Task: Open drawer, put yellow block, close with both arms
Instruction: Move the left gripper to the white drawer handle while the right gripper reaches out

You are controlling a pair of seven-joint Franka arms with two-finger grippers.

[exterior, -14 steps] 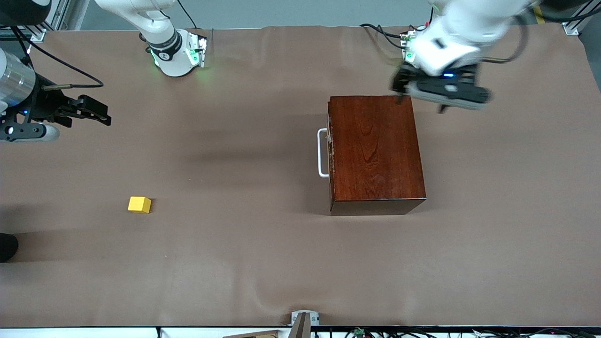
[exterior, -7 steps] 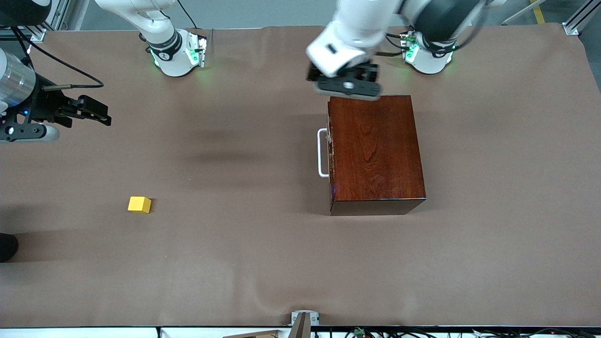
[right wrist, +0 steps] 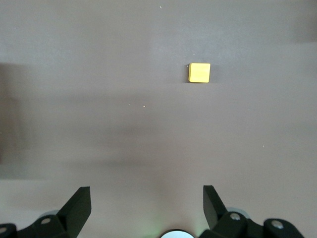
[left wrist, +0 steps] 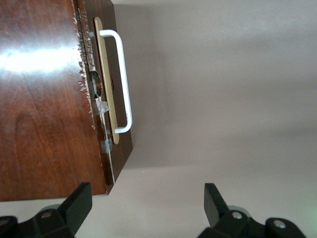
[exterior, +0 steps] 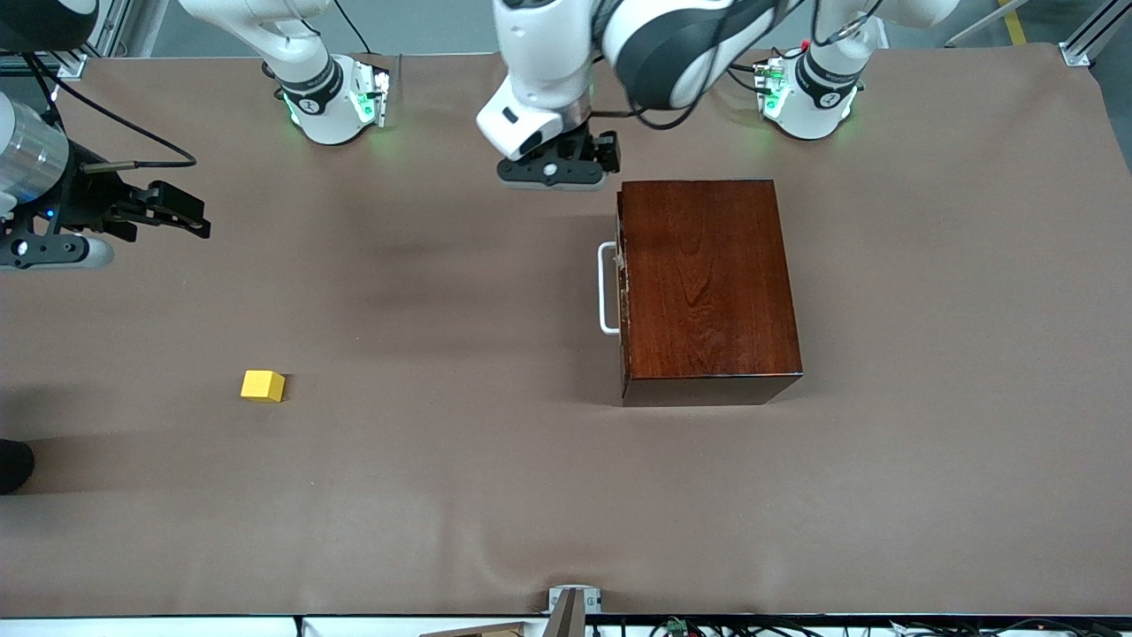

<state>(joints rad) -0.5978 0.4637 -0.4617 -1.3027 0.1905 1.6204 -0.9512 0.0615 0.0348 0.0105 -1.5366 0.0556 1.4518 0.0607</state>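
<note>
Swinging across from the box's far corner, the left gripper [exterior: 554,168] now hangs wide open and empty over bare worktop [exterior: 442,495], beside the shut drawer [exterior: 622,283]. Its white handle [exterior: 606,287] runs lengthwise, on the side toward the right arm. Yellow block [exterior: 263,386] sits well apart; right gripper [exterior: 181,217] waits open.

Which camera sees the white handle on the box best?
The left wrist view: the white handle shows large, whole, with its mounting plate. The front view shows the same handle small, on the wooden box face toward the right arm's end. The right wrist view doesn't show it.
</note>
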